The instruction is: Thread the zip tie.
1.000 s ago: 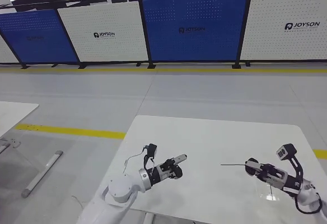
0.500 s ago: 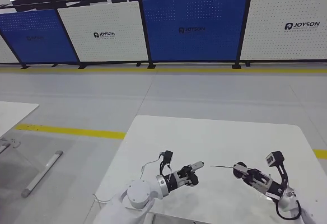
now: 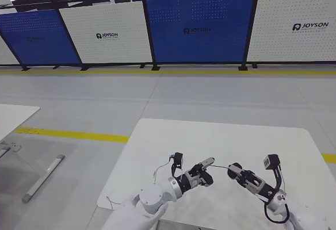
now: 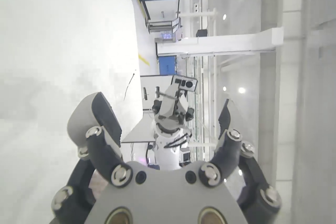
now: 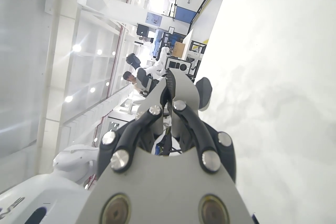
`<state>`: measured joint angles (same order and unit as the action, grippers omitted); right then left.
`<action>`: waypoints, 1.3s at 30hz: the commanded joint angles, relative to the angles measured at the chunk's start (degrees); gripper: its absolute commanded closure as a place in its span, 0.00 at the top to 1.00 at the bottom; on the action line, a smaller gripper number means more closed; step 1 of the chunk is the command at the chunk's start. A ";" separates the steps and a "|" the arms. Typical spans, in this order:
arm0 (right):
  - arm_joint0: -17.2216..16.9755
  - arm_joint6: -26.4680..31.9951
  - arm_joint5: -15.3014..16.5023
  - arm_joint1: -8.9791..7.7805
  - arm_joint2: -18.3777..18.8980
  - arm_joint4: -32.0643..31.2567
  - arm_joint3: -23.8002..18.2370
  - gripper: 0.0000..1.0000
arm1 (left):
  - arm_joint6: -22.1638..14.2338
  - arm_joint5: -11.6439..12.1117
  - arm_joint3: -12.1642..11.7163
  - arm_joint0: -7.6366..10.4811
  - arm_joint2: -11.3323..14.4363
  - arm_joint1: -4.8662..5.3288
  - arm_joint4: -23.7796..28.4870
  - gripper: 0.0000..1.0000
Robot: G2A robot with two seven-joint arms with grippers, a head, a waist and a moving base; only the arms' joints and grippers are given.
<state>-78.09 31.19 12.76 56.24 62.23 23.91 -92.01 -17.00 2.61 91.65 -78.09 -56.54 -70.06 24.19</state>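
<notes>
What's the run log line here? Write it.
left gripper: open | right gripper: shut on zip tie | tie tip points toward left gripper

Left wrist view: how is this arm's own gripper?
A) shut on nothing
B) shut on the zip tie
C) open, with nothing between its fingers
C: the left gripper is spread wide and empty; the zip tie sits farther off, in the right gripper.

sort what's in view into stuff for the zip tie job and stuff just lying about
For the job:
- zip tie, held out by the shut right gripper
- left gripper, open, facing the tie's free end

Just there:
- white work table beneath the arms
- second table
- partition panels
- yellow floor line
</notes>
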 commanded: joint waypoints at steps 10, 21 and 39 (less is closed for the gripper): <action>0.03 -0.02 -0.03 0.00 0.00 -0.02 0.03 0.00 | -0.17 0.00 -0.05 0.00 0.06 -0.01 -0.26 1.00; 0.03 -0.02 -0.03 0.00 0.00 -0.02 0.03 0.00 | 5.00 0.00 -0.48 1.67 2.43 -0.97 -0.99 1.00; 0.03 -0.02 -0.03 0.00 0.00 -0.02 0.03 0.00 | 0.46 1.09 -0.48 0.98 2.66 -0.79 -2.01 0.03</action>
<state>-78.06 31.17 12.72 56.25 62.22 23.89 -91.98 -15.93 3.69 91.20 -77.17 -53.80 -70.84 21.53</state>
